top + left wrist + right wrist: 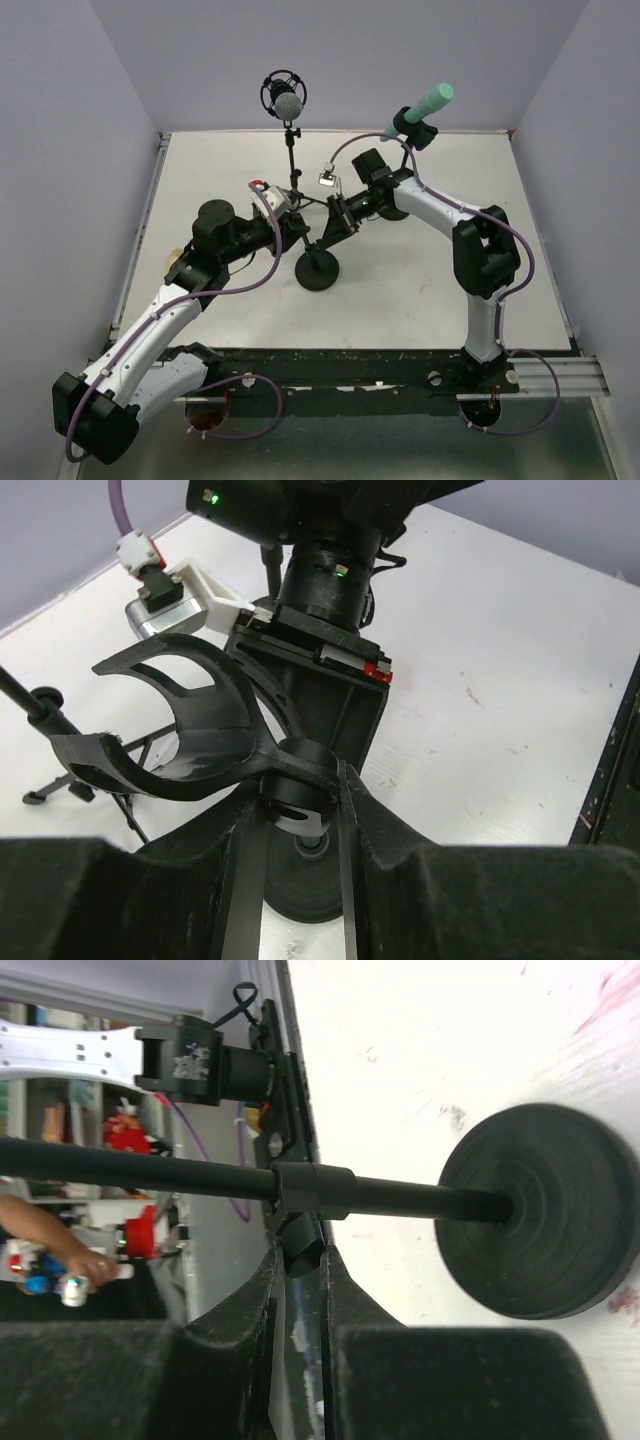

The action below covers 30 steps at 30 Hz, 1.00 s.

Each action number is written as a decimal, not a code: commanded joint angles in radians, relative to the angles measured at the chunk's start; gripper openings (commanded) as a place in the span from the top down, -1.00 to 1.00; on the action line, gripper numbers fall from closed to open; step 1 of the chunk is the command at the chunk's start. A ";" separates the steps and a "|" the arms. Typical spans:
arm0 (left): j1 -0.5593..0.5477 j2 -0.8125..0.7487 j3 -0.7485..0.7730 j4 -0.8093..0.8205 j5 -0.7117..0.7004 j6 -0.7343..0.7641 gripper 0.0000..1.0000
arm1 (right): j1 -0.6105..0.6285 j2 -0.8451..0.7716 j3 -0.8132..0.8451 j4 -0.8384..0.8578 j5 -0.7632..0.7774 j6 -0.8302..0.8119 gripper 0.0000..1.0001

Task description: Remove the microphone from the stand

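A black stand with a round base [318, 268] stands mid-table. Its curved clip [190, 730] looks empty in the left wrist view. My left gripper [299, 228] [300, 800] is shut on the joint just under that clip, above the base [300, 885]. My right gripper [332, 224] [303, 1250] is shut on a knob under the collar of the stand's pole [150, 1170], beside the base [540, 1225]. A grey mesh-headed microphone [287, 100] sits in a ring mount on a thin tripod stand [293, 160] behind the grippers. A teal microphone [430, 100] sits in a black holder [412, 127] at the back right.
The tripod's legs [50, 785] spread on the white table [420, 290] close behind my left gripper. Purple cables [360, 143] loop over both arms. Walls enclose the table at the back and sides.
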 commanded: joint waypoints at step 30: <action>0.119 -0.035 -0.050 0.009 0.197 -0.060 1.00 | 0.245 -0.783 -0.964 0.971 0.608 -1.286 -0.32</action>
